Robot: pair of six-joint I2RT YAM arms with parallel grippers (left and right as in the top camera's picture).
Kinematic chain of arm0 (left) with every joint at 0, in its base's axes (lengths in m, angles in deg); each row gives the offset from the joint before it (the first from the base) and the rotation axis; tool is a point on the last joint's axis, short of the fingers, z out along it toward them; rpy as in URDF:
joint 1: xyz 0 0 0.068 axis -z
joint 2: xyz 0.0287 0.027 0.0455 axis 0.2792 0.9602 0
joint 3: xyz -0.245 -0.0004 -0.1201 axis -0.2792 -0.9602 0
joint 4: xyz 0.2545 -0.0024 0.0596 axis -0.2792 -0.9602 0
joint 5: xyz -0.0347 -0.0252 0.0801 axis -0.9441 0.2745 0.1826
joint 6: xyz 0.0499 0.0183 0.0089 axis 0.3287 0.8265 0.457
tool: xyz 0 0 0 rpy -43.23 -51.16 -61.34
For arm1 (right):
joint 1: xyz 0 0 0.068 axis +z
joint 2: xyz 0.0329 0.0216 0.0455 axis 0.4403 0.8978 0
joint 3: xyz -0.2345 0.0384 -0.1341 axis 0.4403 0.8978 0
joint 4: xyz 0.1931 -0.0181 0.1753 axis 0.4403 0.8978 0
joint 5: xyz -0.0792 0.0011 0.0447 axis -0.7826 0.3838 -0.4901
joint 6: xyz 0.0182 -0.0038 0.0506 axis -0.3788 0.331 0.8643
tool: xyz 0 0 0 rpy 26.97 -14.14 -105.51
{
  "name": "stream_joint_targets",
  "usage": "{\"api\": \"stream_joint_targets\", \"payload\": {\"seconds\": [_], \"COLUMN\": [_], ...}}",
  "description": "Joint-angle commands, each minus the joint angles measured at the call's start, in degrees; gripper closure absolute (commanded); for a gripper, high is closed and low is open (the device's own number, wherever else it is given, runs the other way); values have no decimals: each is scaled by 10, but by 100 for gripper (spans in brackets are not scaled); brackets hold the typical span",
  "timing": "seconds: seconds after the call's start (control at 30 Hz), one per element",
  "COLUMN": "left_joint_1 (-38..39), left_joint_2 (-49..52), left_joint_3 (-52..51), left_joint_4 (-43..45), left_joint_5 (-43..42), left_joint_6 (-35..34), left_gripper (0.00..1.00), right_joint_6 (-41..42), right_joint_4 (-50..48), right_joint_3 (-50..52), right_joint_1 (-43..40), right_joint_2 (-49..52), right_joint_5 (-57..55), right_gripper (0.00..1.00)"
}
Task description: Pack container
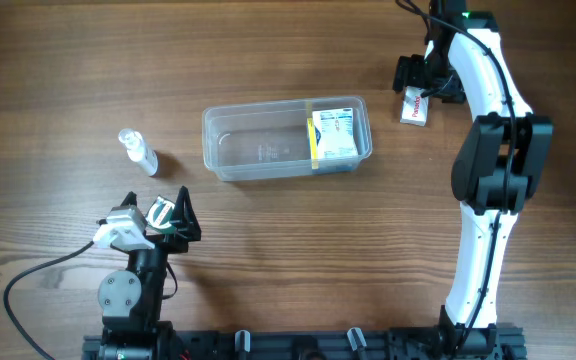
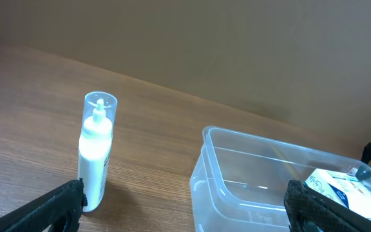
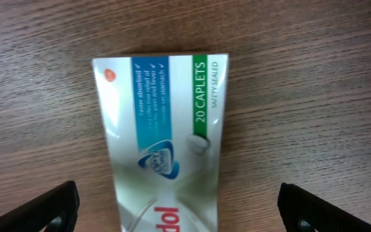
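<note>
The clear plastic container [image 1: 258, 150] sits mid-table with a white and yellow box [image 1: 334, 134] in its right end. It also shows in the left wrist view [image 2: 237, 187], with the box [image 2: 346, 187] inside. A small white caplet box [image 1: 415, 106] lies flat on the wood at the far right. My right gripper [image 1: 420, 82] hovers over it, open, fingers well apart on either side of the box [image 3: 163, 142]. My left gripper [image 1: 163, 213] is open and empty near the front left. A white spray bottle [image 1: 138, 151] stands just beyond it [image 2: 95, 158].
The right arm [image 1: 493, 160] runs down the right side of the table. A black cable [image 1: 38, 275] loops at the front left beside the left arm's base.
</note>
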Motion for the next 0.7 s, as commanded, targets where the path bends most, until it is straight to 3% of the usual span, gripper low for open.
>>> {"api": "stream_joint_targets", "payload": {"seconds": [0.0, 0.67], "left_joint_1": [-6, -6], "left_joint_2": [-4, -4], "left_joint_3": [-3, -3], "left_joint_4": [-1, -1], "left_joint_5": [-7, -7], "left_joint_6": [-5, -5], "left_gripper": [0, 0], "right_joint_6": [-8, -68], "right_joint_4": [-3, -7], "right_joint_3": [1, 3], "right_joint_1": [-3, -3], "right_joint_2": [21, 28], "right_joint_5": [-18, -12], "right_gripper": [0, 0]}}
